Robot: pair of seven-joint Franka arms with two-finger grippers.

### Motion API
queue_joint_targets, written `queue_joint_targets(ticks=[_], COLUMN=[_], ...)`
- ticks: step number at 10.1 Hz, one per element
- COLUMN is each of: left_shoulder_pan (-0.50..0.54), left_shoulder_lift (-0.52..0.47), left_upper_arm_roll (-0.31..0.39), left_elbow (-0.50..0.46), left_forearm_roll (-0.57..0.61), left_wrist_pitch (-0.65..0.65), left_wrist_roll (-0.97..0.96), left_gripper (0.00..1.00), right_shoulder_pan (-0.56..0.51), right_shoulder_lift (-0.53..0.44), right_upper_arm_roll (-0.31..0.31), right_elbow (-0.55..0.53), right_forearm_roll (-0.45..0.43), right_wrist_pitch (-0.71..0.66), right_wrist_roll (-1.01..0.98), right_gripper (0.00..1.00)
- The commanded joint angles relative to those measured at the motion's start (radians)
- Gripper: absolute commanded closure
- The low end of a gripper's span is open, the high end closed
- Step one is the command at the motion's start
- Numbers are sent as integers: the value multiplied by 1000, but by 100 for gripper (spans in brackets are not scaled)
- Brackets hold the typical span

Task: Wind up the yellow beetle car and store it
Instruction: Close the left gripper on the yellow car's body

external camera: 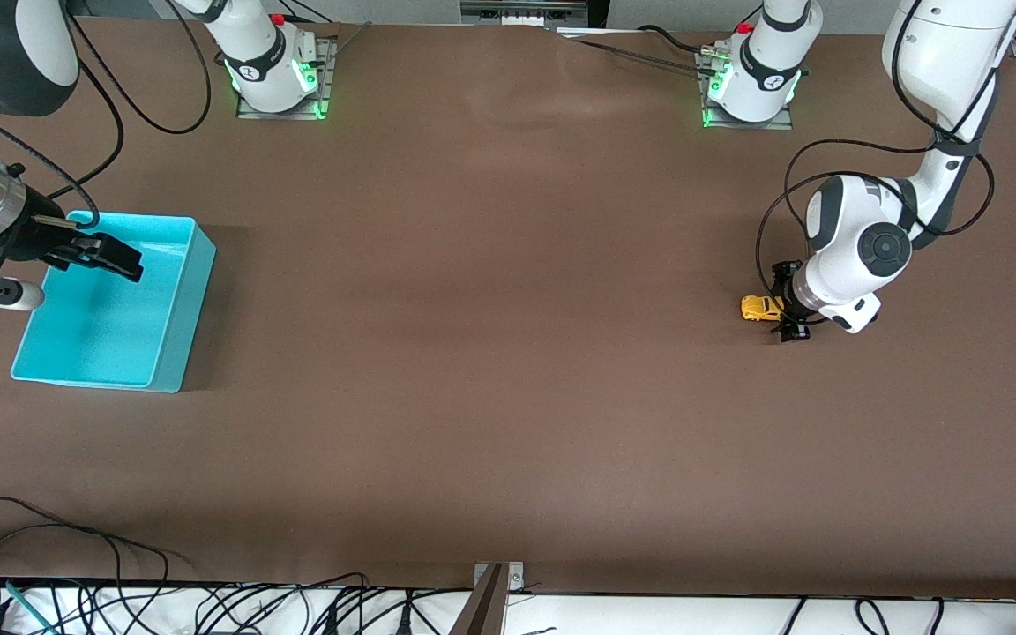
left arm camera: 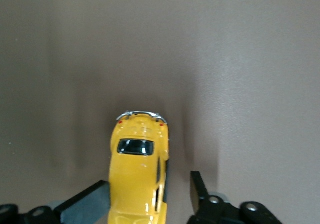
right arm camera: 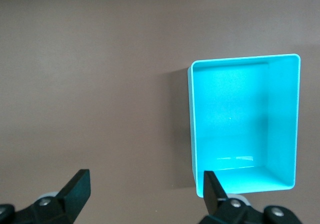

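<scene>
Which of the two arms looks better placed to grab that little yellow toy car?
The left arm. Its left gripper is down at the tiny yellow beetle car, fingers either side of it. The right gripper waits open over the turquoise plastic bin, at the table's right-arm end.

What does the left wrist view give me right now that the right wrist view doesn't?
Left wrist only: the yellow beetle car on the table, sitting between the left gripper fingers, one finger against its side, a gap at the other. Right wrist only: the turquoise bin, nothing in it, with the right gripper open, hanging by its rim. Both share the bare brown table and their own dark fingertips.
</scene>
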Motion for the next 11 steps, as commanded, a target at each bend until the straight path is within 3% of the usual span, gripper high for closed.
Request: queue_joint_targets(ticks=[1,3,9,10,11], left_shoulder_pan=[-1,0,0,-3,-9], left_shoulder_lift=[-5,-8,-8,-10,-8], left_upper_arm_roll=[1,5,6,6,6], left_elbow=[-16,-11,0,0,0], left_forearm_roll=[35,33,33,33,35], left_wrist_pitch=[24,15,14,14,14], left_wrist_roll=[-43,-75,-169,-169,-169], left_gripper=[55,100,100,89,68], right_shoulder_pan=[8,9,9,9,9], right_shoulder_lift=[-4,-4,-2,-2,-2], right_upper_arm_roll=[-2,-2,-2,-2,-2], right_elbow=[-7,-7,-7,-7,-7], right_forearm_roll=[9,9,9,9,9], right_wrist_pitch=[10,10,10,10,10], right_wrist_roll=[-1,0,0,0,0], right_gripper=[0,0,0,0,0])
